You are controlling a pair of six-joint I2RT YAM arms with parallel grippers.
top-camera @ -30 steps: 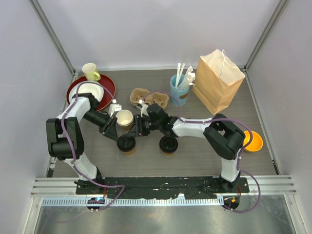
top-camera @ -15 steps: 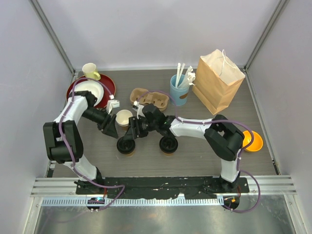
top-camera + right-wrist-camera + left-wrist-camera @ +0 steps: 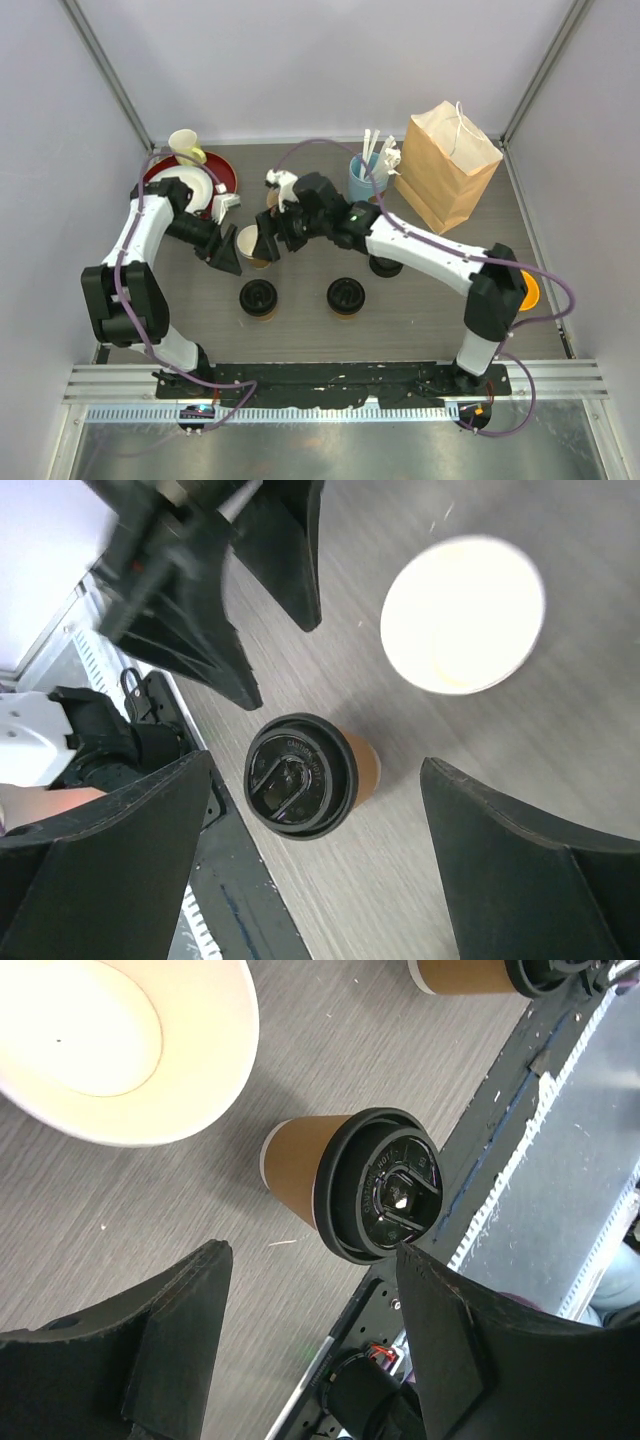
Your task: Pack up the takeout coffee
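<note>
Top external view: two lidded coffees are seen upright on the table [image 3: 420,325], both nearer than the lidless cup [image 3: 254,243]. The left lidded cup [image 3: 259,298] is set just in front of it. The right lidded cup [image 3: 345,297] is set in front and to its right. Neither is held or touched. The left gripper [image 3: 228,252] is seen just left of the lidless cup and the right gripper [image 3: 273,240] over its right edge. Both jaws are spread wide with nothing between them. A loose black lid [image 3: 385,266] is seen to its right. A blue utensil cup [image 3: 365,188] and paper bag [image 3: 447,165] are placed behind-right, and a red plate [image 3: 224,178] behind-left.
</note>
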